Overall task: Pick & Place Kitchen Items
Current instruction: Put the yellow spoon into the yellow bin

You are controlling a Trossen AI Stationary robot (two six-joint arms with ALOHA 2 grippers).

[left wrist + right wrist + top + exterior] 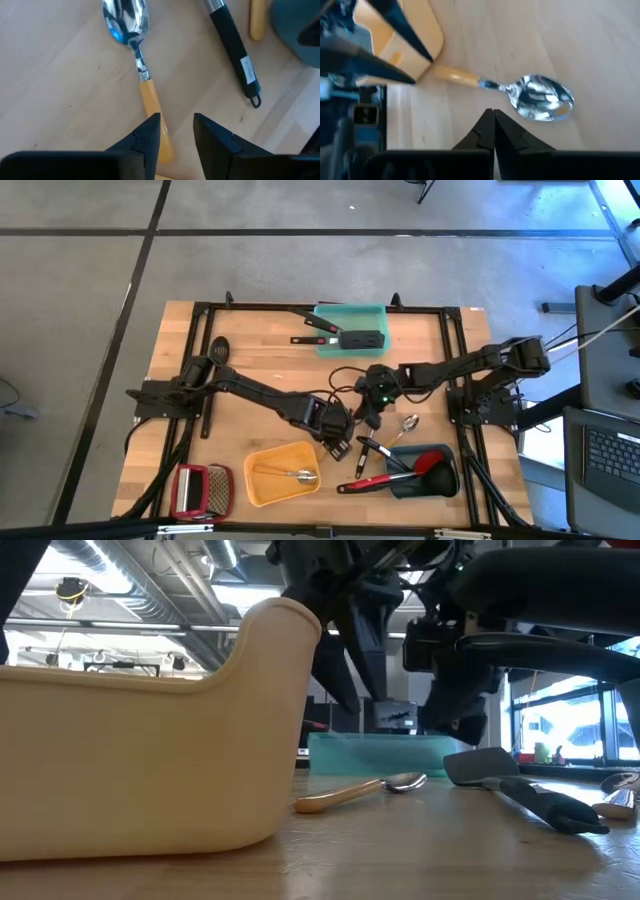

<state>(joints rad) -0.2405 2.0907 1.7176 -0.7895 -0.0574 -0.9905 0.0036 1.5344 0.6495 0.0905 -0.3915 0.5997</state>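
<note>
A spoon (140,75) with a shiny bowl and an orange handle lies flat on the wooden table (260,370), beside the yellow tray (283,473); it also shows in the low view (365,789). My left gripper (176,135) hovers open above the handle's free end, and one finger hides part of the handle. My right gripper (493,125) is shut and hangs just over the table near the spoon's bowl (542,97). In the high view both grippers (337,435) (368,415) meet at the table's middle.
A black-handled turner (525,790) lies right of the spoon. The grey-blue tray (432,476) holds a red spoon (385,478) and black tools; a metal spoon (408,423) lies beside it. The teal tray (350,330) stands far, a red grater (200,488) near left.
</note>
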